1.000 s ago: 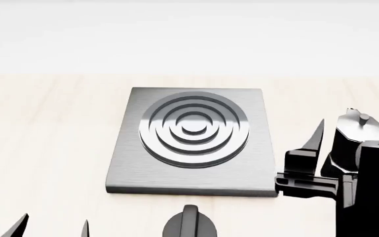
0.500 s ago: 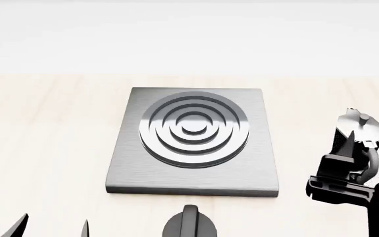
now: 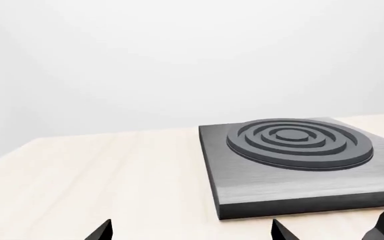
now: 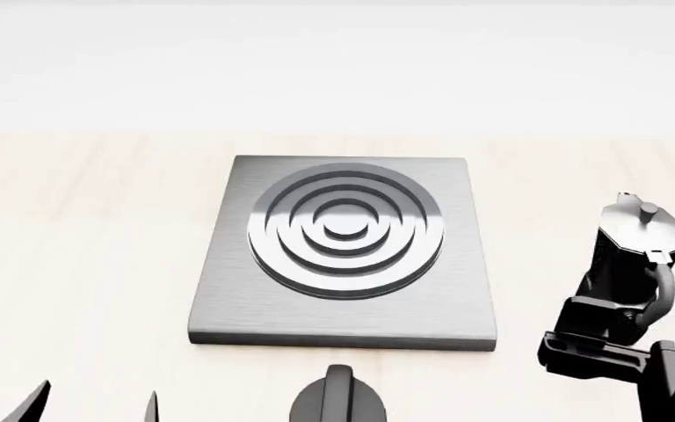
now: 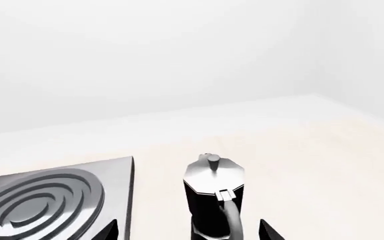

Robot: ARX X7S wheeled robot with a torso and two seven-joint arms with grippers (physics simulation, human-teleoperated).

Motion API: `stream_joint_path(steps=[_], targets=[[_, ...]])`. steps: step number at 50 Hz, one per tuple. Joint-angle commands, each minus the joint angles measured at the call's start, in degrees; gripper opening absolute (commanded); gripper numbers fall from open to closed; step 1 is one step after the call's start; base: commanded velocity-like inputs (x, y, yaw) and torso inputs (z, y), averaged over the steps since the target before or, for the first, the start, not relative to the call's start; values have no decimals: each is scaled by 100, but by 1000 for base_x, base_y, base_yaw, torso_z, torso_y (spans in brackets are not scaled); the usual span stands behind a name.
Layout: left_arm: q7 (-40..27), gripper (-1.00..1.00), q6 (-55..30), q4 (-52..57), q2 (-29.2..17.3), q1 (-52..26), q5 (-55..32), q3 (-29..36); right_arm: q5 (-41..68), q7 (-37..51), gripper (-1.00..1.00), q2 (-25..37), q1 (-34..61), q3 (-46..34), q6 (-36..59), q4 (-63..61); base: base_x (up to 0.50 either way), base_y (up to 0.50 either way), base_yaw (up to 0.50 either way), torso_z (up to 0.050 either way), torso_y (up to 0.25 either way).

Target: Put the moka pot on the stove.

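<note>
Table (image 4: 80, 264) bears the stove (image 4: 344, 255) mid-scene, burner bare. Pot (image 4: 631, 255) stands right of it, on the table. We're at the reach step: right gripper (image 5: 188, 231) straddles the pot, fingers apart, nothing held; next, close and lift. Wrist view shows both tips; head view probably hides them. Left gripper (image 3: 190, 232) idle, open, empty. Knob (image 4: 337, 400) near.

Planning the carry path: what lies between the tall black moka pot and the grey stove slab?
Only bare pale tabletop separates the moka pot from the stove, seen in the right wrist view.
</note>
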Motion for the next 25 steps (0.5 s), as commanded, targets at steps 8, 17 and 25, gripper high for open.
stream_joint_path(steps=[8, 17, 25], targets=[[-56, 100, 98, -38, -6, -3, -52, 12, 48, -303, 100, -43, -16, 84, -596, 823, 0, 0, 0, 0, 0], [-89, 100, 105, -40, -31, -9, -61, 45, -24, -386, 100, -21, 146, 0, -887, 1369, 0, 0, 0, 0, 0], [-114, 100, 109, -42, -48, -13, -85, 68, -215, -374, 100, -13, 449, -239, -1156, 1971, 0, 0, 0, 0, 0]])
